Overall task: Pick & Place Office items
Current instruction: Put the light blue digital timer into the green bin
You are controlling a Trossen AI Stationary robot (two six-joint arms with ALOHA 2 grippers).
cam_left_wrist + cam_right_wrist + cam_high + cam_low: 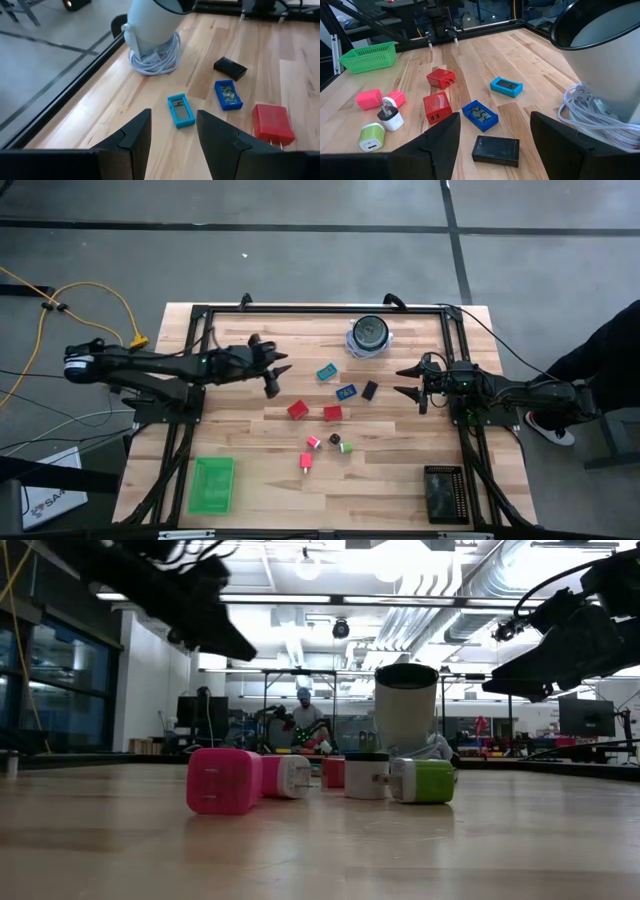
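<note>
Small office items lie flat on the table's middle: a teal rectangle, a blue one, a black one, two red blocks, pink plugs, and a green piece. My left gripper hovers open, left of the teal rectangle. My right gripper hovers open, right of the black rectangle.
A round blue-white object with a dark top stands near the far edge on a coiled white cord. A green tray sits at the near left corner, a black tray at the near right. A person shows far behind in the low view.
</note>
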